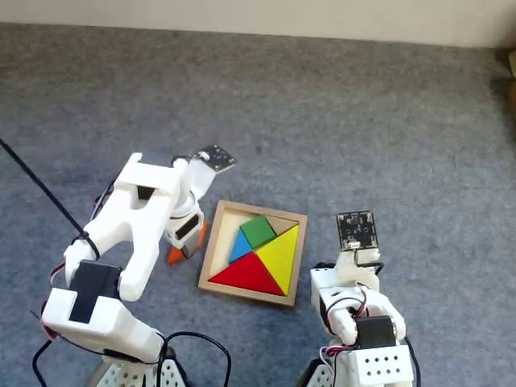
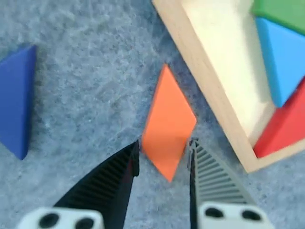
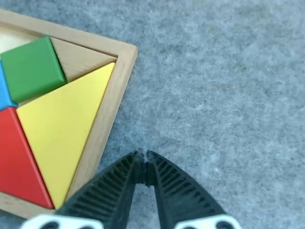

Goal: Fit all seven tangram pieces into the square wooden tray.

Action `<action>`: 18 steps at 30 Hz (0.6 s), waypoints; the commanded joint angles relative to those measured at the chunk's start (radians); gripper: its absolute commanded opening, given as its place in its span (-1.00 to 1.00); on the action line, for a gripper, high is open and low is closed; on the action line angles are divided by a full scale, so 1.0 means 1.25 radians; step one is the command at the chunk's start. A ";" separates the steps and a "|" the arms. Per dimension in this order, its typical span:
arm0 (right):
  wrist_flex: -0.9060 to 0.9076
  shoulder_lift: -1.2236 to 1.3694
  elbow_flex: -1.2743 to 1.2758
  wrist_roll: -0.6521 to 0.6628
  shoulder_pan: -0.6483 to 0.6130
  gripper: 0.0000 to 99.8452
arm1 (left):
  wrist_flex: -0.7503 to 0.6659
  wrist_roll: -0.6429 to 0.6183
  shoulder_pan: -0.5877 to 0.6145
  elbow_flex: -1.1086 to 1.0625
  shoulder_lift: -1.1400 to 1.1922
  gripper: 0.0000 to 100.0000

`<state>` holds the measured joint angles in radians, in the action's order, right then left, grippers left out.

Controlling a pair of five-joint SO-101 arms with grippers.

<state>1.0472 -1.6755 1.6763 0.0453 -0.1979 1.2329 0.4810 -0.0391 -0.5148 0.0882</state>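
Closest to the overhead lens is the left arm (image 1: 129, 242), a bulky white limb that rises from its base at 7 o'clock of the high view, bends at the elbow and folds its wrist down at 9 o'clock of the tray (image 1: 211, 260). The right arm (image 1: 359, 318) sits tucked and compact at 5 o'clock of that view, its wrist pointing down just off the tray's 4 o'clock corner. Both stand on grey carpet (image 1: 363, 121). Inside the square wooden tray, the red triangle (image 1: 246, 274) fills the 6 o'clock side, the yellow triangle (image 1: 282, 250) the 3 o'clock side, the green square (image 1: 258, 230) sits toward 12 o'clock and the light blue triangle (image 1: 239, 246) toward 9 o'clock, with bare wood along the 10 o'clock edge and a wood-coloured triangle in the 1 o'clock corner. Outside, the orange parallelogram (image 2: 169, 119) lies flat on the carpet just beside the tray's rim, between it and the dark blue triangle (image 2: 19, 100). The left gripper (image 2: 164, 143) is spread, one finger on either side of the orange piece's near tip; whether they press on it cannot be told. The right gripper (image 3: 144, 155) is closed on nothing, tips meeting over bare carpet.
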 commanded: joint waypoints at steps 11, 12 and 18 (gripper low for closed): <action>0.004 -0.008 0.118 -0.004 -0.006 -0.96 | -0.007 -0.010 -0.002 0.024 -0.035 -0.65; 0.004 -0.008 0.118 -0.004 -0.006 -0.96 | 0.029 -0.010 -0.001 0.051 -0.042 -0.65; 0.004 -0.008 0.118 -0.004 -0.006 -0.96 | 0.191 -0.017 -0.041 0.157 -0.094 -0.65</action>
<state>1.0472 -1.6755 1.6763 0.0453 -0.1979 1.4032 0.4780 -0.0391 -0.3874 0.0330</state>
